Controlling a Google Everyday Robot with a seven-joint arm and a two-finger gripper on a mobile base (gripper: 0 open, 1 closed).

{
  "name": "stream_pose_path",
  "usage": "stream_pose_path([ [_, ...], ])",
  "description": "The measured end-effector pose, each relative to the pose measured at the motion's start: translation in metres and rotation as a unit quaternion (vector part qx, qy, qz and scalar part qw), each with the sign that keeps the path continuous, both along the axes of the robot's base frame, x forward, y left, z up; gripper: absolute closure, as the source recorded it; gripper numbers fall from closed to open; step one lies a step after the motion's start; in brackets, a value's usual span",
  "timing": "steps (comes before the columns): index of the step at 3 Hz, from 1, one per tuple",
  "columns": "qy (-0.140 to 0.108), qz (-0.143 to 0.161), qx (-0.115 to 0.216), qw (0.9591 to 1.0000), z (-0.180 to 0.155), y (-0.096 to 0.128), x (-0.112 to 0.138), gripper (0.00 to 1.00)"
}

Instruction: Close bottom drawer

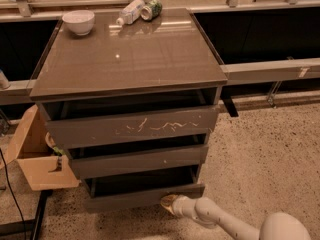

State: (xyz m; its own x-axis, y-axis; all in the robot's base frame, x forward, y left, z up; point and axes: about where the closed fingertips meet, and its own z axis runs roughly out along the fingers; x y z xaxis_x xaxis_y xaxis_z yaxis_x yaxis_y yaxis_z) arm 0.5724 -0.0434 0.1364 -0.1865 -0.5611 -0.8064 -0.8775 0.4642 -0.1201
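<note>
The bottom drawer (142,196) is the lowest, narrowest dark grey-brown front of the cabinet (130,59). It stands pulled out, its dark inside showing above the front. Above it are the medium front (137,160) and the large scratched front (132,126), both also slightly out. My gripper (170,203) is at the end of the white arm (220,221), low at the bottom right. Its tip touches the lower right part of the bottom drawer's front.
A white bowl (79,21), a plastic bottle (129,11) and a green can (151,9) lie at the back of the cabinet top. An open cardboard box (32,154) stands on the floor at the left. Speckled floor lies to the right.
</note>
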Motion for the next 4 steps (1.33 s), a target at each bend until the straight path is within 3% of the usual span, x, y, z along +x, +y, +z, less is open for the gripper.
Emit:
stream_pose_path([
  [4,-0.036,0.023,0.022,0.9988,-0.005,0.045,0.068,1.0],
])
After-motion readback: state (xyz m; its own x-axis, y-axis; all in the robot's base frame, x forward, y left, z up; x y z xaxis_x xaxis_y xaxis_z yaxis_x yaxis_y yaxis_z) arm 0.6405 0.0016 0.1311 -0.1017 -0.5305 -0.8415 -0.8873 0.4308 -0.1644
